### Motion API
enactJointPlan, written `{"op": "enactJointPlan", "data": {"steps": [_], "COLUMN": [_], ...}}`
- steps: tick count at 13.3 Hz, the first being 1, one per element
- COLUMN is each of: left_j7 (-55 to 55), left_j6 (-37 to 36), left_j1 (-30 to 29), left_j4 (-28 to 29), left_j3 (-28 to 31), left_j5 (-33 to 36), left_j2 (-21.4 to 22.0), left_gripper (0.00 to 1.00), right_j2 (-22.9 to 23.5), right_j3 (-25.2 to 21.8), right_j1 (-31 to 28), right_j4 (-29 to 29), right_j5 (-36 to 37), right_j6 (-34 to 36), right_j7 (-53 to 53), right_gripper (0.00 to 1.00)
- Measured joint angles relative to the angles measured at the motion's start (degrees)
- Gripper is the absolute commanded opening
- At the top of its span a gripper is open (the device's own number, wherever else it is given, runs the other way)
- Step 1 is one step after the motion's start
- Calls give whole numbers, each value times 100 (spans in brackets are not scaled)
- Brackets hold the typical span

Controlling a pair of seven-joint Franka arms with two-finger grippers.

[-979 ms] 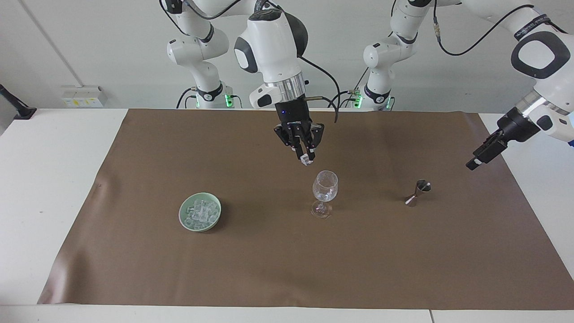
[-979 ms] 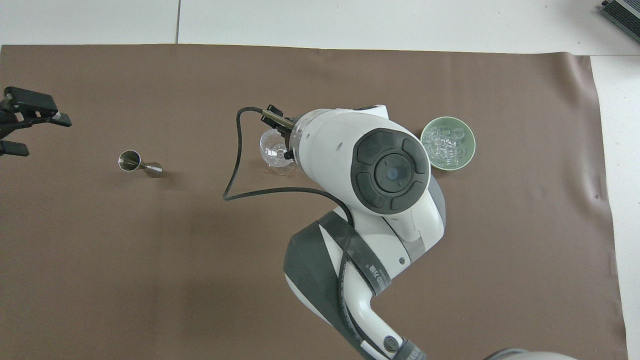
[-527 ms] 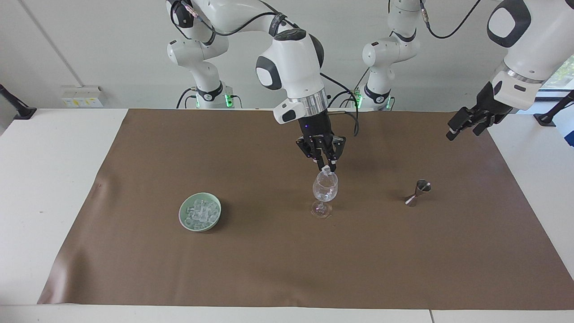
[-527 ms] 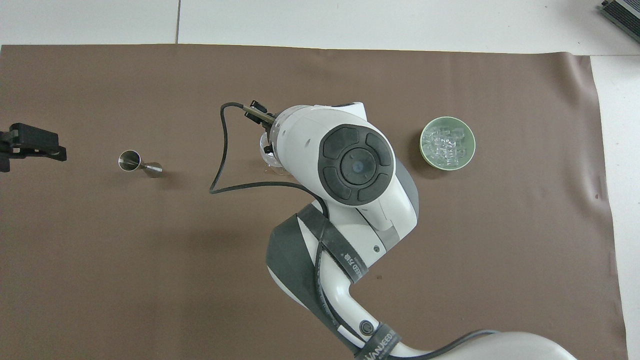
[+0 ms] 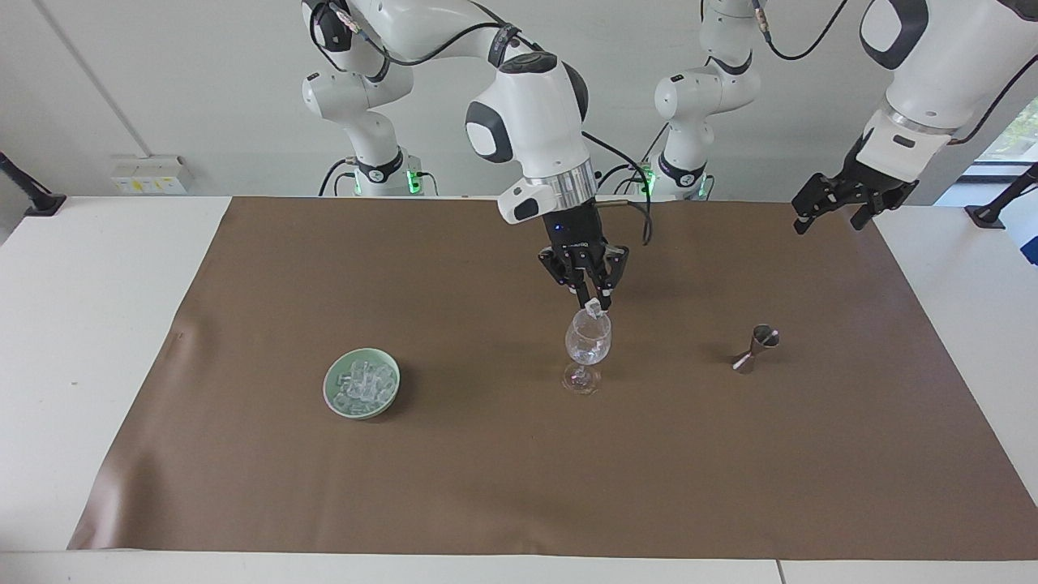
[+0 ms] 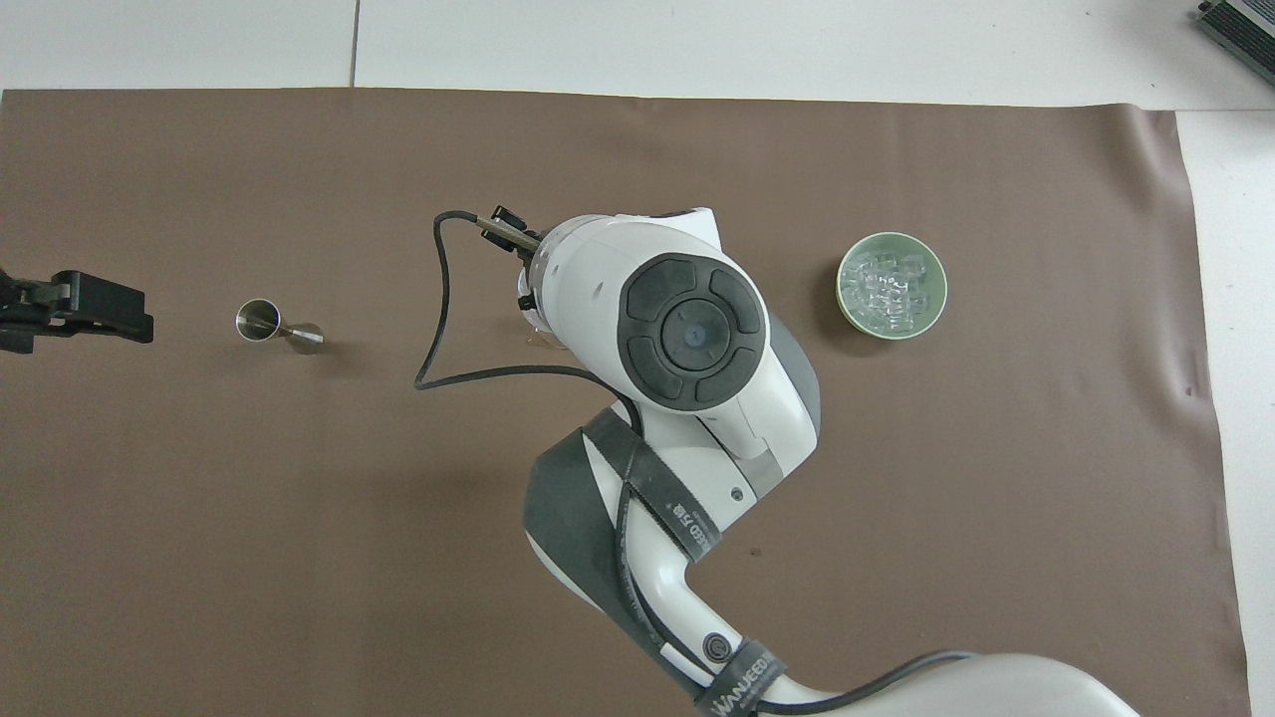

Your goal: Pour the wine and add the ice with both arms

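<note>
A clear stemmed glass [image 5: 588, 345] stands mid-mat. My right gripper [image 5: 594, 306] hangs just above its rim, shut on a small clear piece of ice [image 5: 594, 308]. More ice [image 5: 362, 381] is heaped in a pale green bowl [image 5: 328, 388] toward the right arm's end. In the overhead view the right arm covers the glass and its own gripper. My left gripper [image 5: 827, 221] waits open and empty in the air over the mat's corner at the left arm's end. No wine shows in either view.
A small metal jigger [image 5: 756, 349] stands on the brown mat [image 5: 519, 487] between the glass and the left arm's end; it shows in the overhead view too, jigger [image 6: 261, 321]. The bowl [image 6: 931, 309] sits alone at its end.
My right gripper carried the ice piece sideways and down, from beside the glass to just over its rim. The left arm swung up and back toward the robots.
</note>
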State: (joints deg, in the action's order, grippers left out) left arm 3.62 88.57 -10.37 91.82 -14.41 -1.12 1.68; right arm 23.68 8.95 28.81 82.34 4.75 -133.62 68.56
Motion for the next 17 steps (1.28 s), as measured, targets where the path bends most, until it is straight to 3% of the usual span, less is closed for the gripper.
{"op": "enactJointPlan", "data": {"steps": [5, 12, 17], "left_j7": [-1, -1, -173], "left_j6": [-209, -273, -32], "left_j1": [726, 740, 733], "left_j4": [14, 14, 11], "left_j3": [649, 734, 774], "left_j5": [1, -44, -484], "left_j2": [12, 55, 55], "left_gripper": [100, 100, 100], "right_j2": [32, 64, 78], "right_j3": [-17, -2, -1], "right_j1": [1, 11, 12], "right_j4": [57, 179, 213], "right_j5": [0, 9, 11], "right_j6": [0, 0, -7], "right_j7": [3, 68, 69], "right_gripper": [10, 10, 12]}}
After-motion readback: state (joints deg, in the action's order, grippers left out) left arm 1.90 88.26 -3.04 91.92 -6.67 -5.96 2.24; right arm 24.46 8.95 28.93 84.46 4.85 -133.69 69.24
